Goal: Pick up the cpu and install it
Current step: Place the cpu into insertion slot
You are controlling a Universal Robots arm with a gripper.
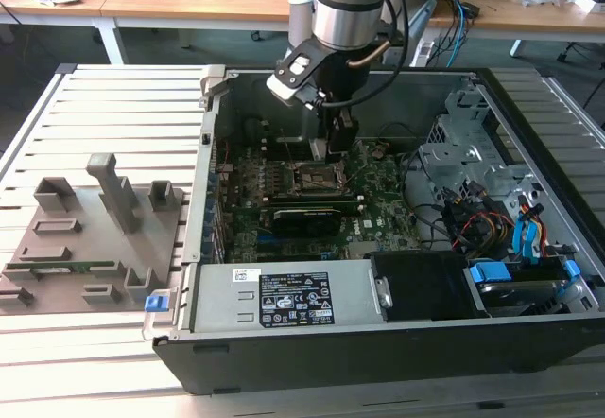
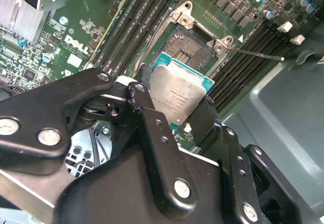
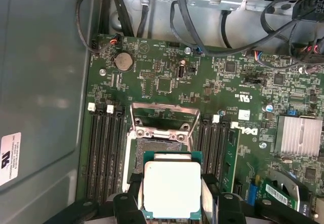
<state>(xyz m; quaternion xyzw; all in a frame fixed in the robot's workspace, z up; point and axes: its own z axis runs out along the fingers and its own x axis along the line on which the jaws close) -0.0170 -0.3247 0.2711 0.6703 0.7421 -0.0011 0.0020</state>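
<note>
Pincer: black two-finger gripper [image 2: 178, 110] is pinched on the cpu, one finger [image 2: 144, 107] pressed on each of two opposite edges, seen in both wrist views [image 3: 172, 203].

Cpu: small flat square chip with a silvery-grey metal lid and teal-green rim [image 2: 181, 93], carried lid-up and clear of the board. In the first wrist view [image 3: 171, 187] it's hung just short of the socket, overlapping its near edge.

Socket: dark square motherboard socket with a metal frame [image 3: 158, 145], sat open right beyond the chip. Its silver load plate [image 3: 161, 116] is flipped up, and the contact field [image 2: 188, 45] is bare.

Step in hand: looks like the carry-over is nearly done and placement is being lined up; the chip isn't seated yet.

Next move calls for: chip edges squared to the socket frame, centred over the contacts and kept level, judging by the slight offset. A skewed drop could be rough on the contacts.

Memory slots: long black slots [image 3: 103, 153] run either side of the socket.

Case: open black computer tower case [image 1: 567, 153], arm reached down into it in the exterior view [image 1: 340, 139].

Tray: grey plastic tray with posts [image 1: 85, 238] is well apart, at the exterior view's left.
</note>
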